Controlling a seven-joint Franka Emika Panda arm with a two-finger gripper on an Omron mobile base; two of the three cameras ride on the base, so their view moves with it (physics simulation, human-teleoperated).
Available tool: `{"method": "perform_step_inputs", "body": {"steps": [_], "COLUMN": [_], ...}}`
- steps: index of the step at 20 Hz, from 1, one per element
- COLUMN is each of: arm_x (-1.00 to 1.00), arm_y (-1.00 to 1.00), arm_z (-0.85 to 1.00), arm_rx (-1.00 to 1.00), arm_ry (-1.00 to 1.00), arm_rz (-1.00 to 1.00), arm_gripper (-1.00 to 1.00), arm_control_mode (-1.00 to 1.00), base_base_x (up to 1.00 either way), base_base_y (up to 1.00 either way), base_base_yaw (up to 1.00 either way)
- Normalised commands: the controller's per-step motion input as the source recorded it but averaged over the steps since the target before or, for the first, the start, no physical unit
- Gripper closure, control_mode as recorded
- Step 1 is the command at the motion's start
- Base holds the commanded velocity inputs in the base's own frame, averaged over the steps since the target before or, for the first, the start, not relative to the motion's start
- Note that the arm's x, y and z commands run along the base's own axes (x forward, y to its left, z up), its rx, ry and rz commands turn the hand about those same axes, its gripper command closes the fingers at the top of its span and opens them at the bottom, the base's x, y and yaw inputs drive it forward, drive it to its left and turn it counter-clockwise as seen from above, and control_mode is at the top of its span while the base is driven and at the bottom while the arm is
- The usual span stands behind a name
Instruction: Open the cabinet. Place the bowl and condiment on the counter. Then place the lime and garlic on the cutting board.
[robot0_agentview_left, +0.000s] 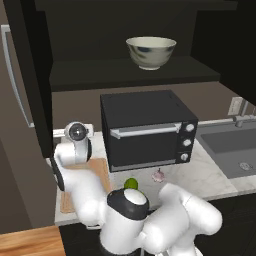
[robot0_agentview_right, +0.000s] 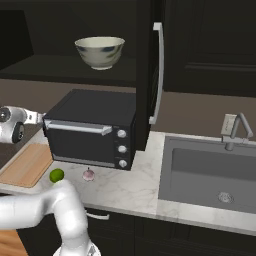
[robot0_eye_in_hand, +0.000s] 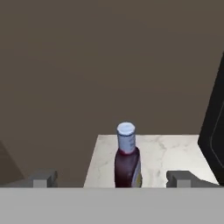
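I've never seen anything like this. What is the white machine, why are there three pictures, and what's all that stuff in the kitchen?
The white machine is a robot arm on a base that can drive, in a computer-drawn kitchen. Two pictures come from cameras on the base, looking over the arm from behind, on its left and on its right. The third comes from a camera on the hand itself, looking along its two fingers.

In that hand picture, the gripper is open and holds nothing. Between its fingertips stands the condiment, a dark purple bottle, upright on the counter.

The cabinet above is open, and the bowl sits on its shelf. Below it stands a black toaster oven. In front of the oven, the lime and the garlic lie on the marble, beside the cutting board. A sink lies to the right.
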Motion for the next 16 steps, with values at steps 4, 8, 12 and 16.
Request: {"method": "perform_step_inputs", "body": {"steps": [4,8,12,16], "arm_x": [-0.85,-0.72,-0.51,-0.49], "arm_y": [0.0,0.0,-0.21,-0.26], "arm_z": [0.48,0.52,0.99,1.0], "arm_rx": [0.23,0.21,0.18,0.2], "arm_ry": [0.03,0.0,0.0,0.0], "arm_rz": [-0.04,-0.04,-0.08,-0.07], "arm_gripper": [-1.0,-1.0,-1.0,-1.0], "arm_control_mode": [-1.0,-1.0,-1.0,-1.0], "base_base_x": [0.0,0.0,0.0,0.0], "base_base_y": [0.0,0.0,0.0,0.0], "base_base_yaw": [0.0,0.0,0.0,0.0]}}
